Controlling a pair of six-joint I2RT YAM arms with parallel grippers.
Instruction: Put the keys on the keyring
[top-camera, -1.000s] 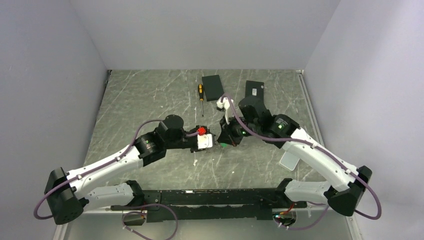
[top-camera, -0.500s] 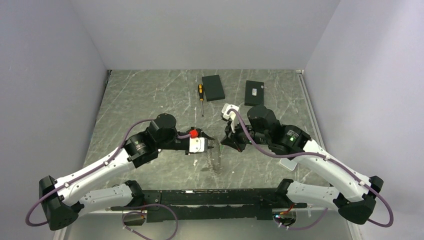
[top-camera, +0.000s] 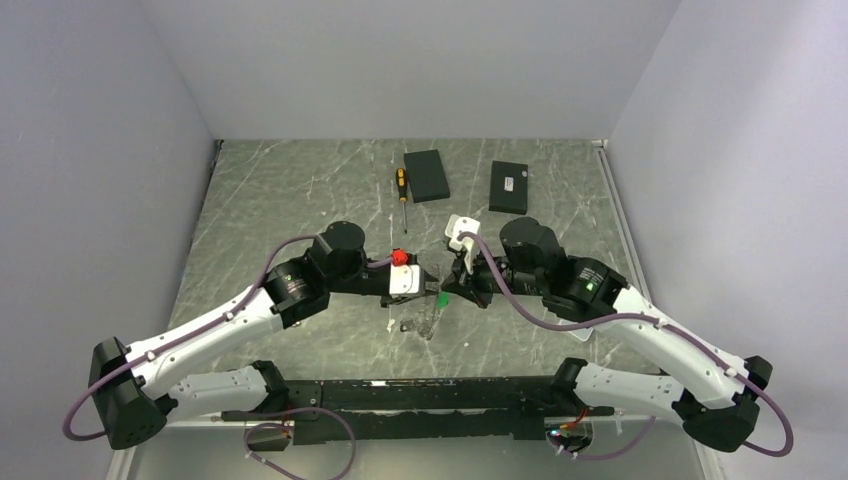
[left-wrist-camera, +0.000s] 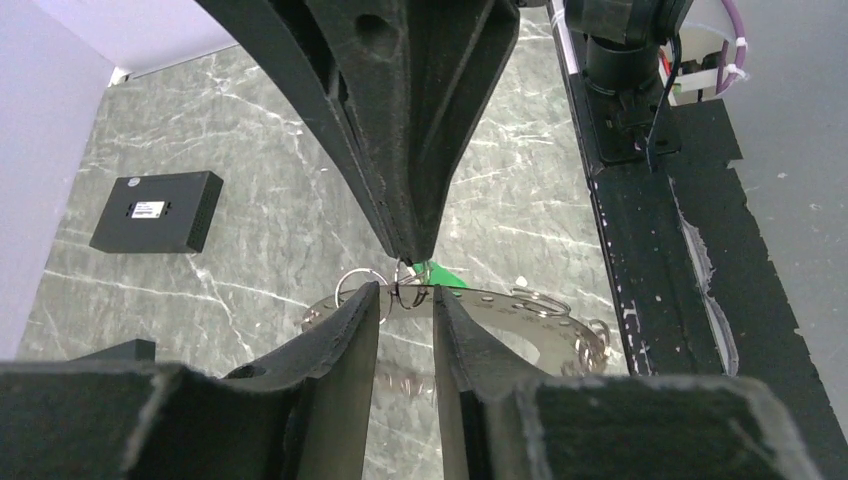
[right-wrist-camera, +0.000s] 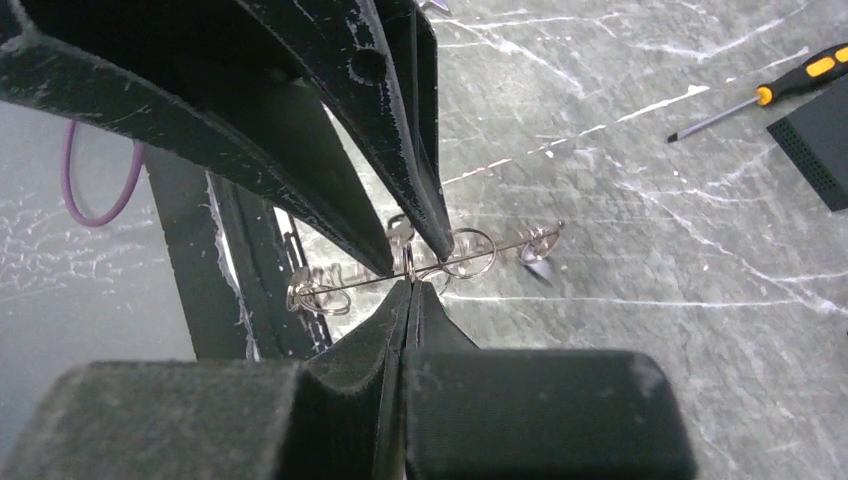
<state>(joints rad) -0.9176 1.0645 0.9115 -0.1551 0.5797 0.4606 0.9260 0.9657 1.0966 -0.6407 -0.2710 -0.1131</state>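
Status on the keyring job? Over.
Right end effector shut on thin wire keyring. Left end effector slightly open, tips flanking a small ring on it. Yellow-and-black screwdriver, flat black boxes far off.

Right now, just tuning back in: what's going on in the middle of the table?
Both arms meet over the marble table. The right claw is pinched shut on the thin wire keyring, holding it up. The left claw faces it tip to tip, its fingers apart on either side of the same wire. The screwdriver lies at the back.
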